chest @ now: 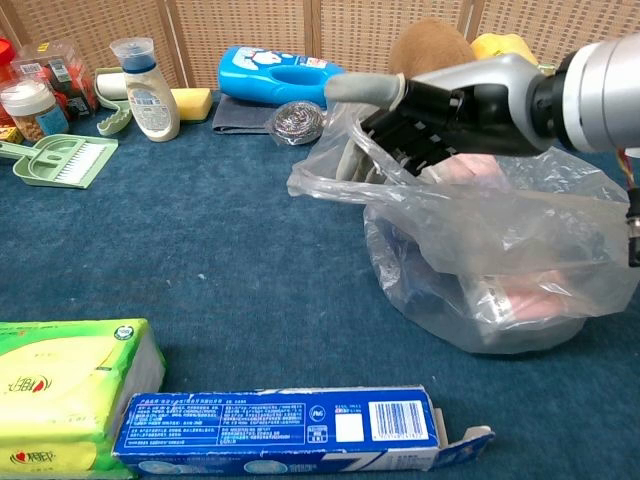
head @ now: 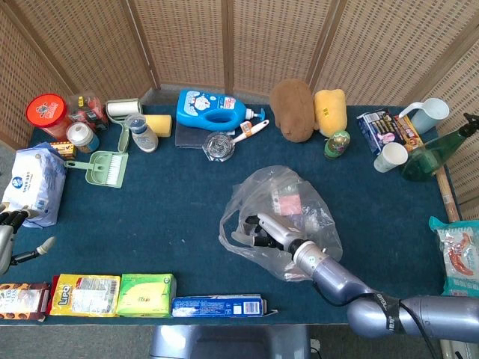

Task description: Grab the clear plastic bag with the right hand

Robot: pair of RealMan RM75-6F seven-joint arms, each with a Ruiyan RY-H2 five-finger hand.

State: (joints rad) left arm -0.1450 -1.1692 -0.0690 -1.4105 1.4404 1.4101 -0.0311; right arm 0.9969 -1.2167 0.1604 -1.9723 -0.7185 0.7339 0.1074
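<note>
The clear plastic bag (head: 288,209) sits right of the table's middle with packets inside, and it bulges low in the chest view (chest: 500,270). My right hand (head: 263,228) reaches into its open mouth from the near right. In the chest view the right hand (chest: 420,120) has its fingers (chest: 385,135) under the raised film of the rim and its thumb above it, so the rim hangs from the hand. My left hand (head: 9,238) hovers over the table's near left edge, fingers apart and holding nothing.
A blue toothpaste box (chest: 290,425) and a green tissue pack (chest: 60,390) lie along the near edge. A steel scourer (head: 219,145), a blue detergent bottle (head: 213,111) and a brown plush (head: 292,99) stand behind the bag. Cups (head: 391,156) are at the far right.
</note>
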